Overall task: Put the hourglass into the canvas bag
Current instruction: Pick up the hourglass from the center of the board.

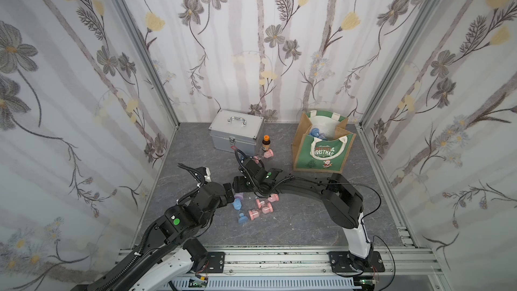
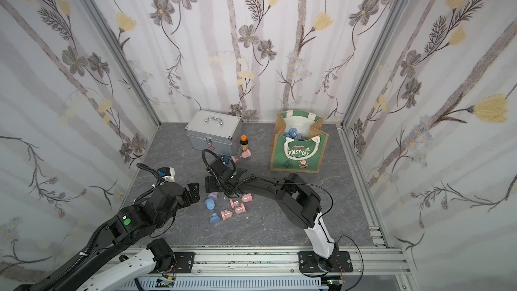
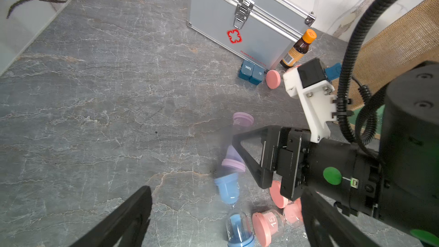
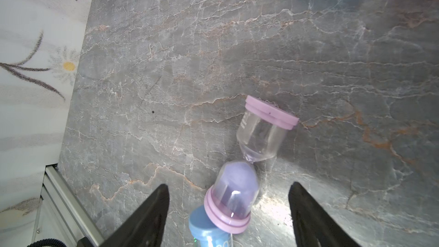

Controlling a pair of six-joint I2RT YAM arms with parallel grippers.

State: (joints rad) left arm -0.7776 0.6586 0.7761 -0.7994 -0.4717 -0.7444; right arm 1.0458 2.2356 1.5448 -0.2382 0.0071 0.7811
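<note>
Right gripper (image 4: 228, 184), jaws apart and empty, straddles the lilac-capped clear plastic hourglass (image 4: 237, 186); closing may clip the blue-capped hourglass (image 4: 204, 232) touching it, skidding both away

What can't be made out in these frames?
- Canvas bag contents: both top views show only a few blue pieces, and the bag's walls hide the rest.
- Purple hourglass: in both top views the right gripper covers most of it, and in the left wrist view it is blurred.
- Blue hourglass: cut off by the edge of the right wrist view.
</note>
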